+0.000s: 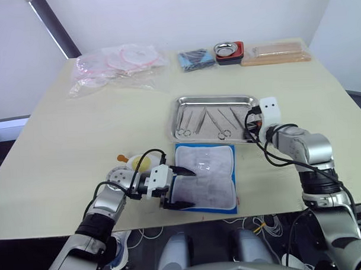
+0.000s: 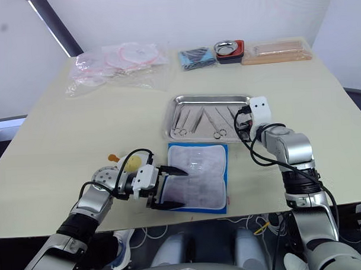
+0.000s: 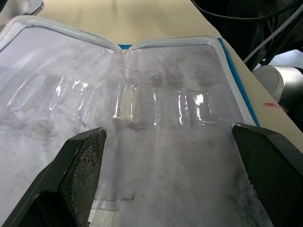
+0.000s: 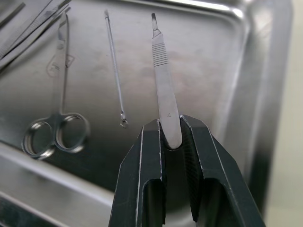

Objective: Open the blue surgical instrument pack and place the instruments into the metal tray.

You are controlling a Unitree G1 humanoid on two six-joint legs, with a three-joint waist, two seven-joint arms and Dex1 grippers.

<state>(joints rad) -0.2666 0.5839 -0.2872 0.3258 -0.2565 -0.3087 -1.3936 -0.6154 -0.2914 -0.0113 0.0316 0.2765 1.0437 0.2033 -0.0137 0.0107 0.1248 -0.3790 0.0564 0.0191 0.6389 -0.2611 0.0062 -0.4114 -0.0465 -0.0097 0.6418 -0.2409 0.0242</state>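
The blue surgical instrument pack (image 1: pixel 208 172) lies open near the table's front edge, pale lining up and its clear holding bands (image 3: pixel 128 101) empty. My left gripper (image 1: pixel 191 188) is open, its fingers (image 3: pixel 83 158) spread over the pack's left part. The metal tray (image 1: pixel 215 97) sits just behind the pack. It holds several instruments, among them ring-handled scissors (image 4: pixel 57 127) and a thin probe (image 4: pixel 115 71). My right gripper (image 4: pixel 171 124) hangs over the tray's right end, shut on a flat scalpel handle (image 4: pixel 161 56) just above the tray floor.
At the back of the table lie clear bags of pink tubing (image 1: pixel 116 66), a dark-blue folded bundle (image 1: pixel 195 58), a small round steel bowl (image 1: pixel 228 50) and a beige flat packet (image 1: pixel 275 53). The pack's front edge lies close to the table edge.
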